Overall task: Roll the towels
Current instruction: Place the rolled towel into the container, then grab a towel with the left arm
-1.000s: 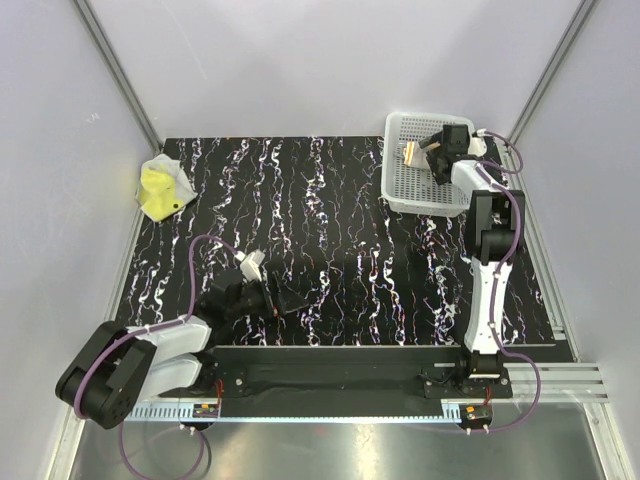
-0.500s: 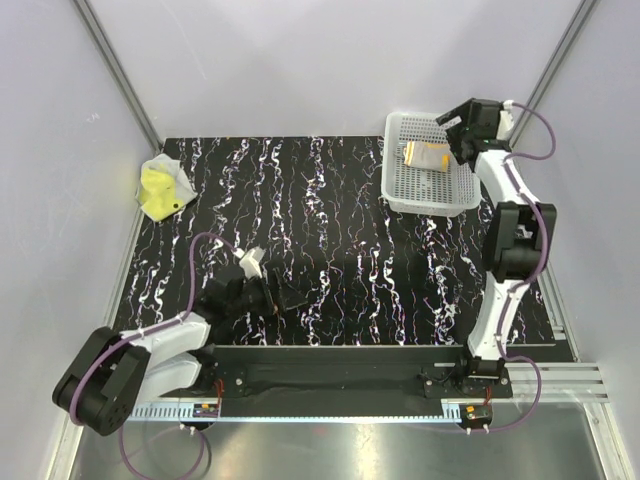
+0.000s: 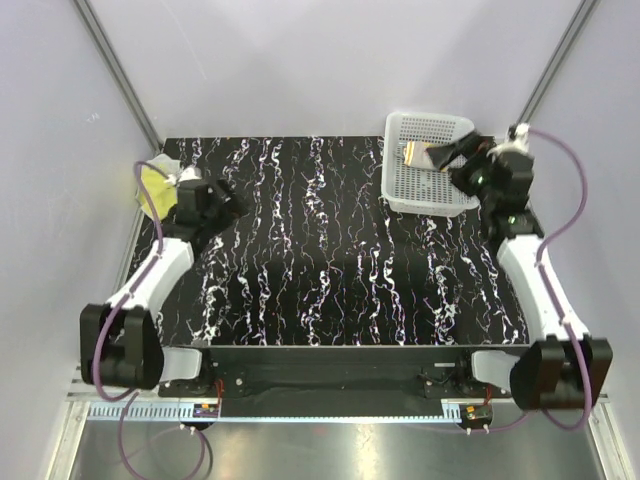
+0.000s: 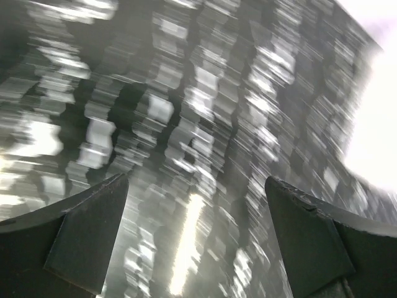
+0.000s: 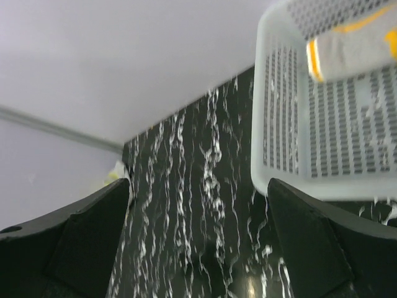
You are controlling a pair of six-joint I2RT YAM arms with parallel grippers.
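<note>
left gripper (image 4: 193,183) hung spread, empty, near yellow towel (image 3: 150,184) at tabletop's (image 3: 330,250) far-left corner; i judged it next for rolling. right gripper (image 5: 198,183) gaped empty beside basket (image 5: 263,124), far-right corner, rolled towel (image 5: 353,49) inside, done.

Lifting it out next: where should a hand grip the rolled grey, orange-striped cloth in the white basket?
Likely across the middle of the rolled grey, orange-striped cloth, from above: it lies on its side in the white perforated plastic basket, whose walls block sideways approaches.
</note>
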